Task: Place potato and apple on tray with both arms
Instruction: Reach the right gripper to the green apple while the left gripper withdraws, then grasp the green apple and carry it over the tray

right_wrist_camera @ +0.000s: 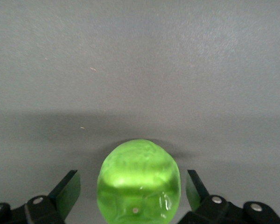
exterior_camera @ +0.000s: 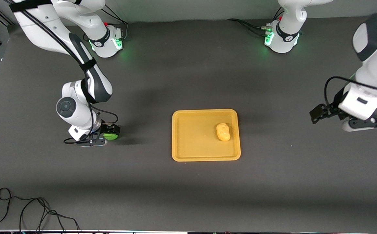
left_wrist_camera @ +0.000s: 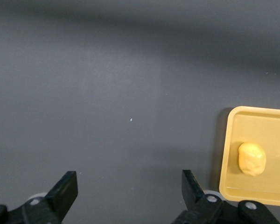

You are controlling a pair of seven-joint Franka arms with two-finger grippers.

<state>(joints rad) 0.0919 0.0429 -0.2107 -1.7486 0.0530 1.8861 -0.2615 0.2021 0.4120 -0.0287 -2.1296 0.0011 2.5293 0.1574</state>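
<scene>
The green apple [exterior_camera: 111,136] sits on the dark table toward the right arm's end. My right gripper [exterior_camera: 110,131] is down around it, open, with a finger on each side and a small gap to each. In the right wrist view the apple [right_wrist_camera: 139,179] fills the space between the fingers of the right gripper [right_wrist_camera: 133,181]. The potato [exterior_camera: 223,131] lies on the orange-yellow tray [exterior_camera: 191,143] in mid-table. My left gripper [exterior_camera: 319,113] is open and empty, up over bare table toward the left arm's end. The left wrist view shows the left gripper [left_wrist_camera: 129,183], the tray [left_wrist_camera: 270,126] and the potato [left_wrist_camera: 251,158].
A loose black cable [exterior_camera: 29,211] lies along the table's edge nearest the front camera, at the right arm's end. The two arm bases [exterior_camera: 107,40] [exterior_camera: 281,39] stand at the edge farthest from the camera.
</scene>
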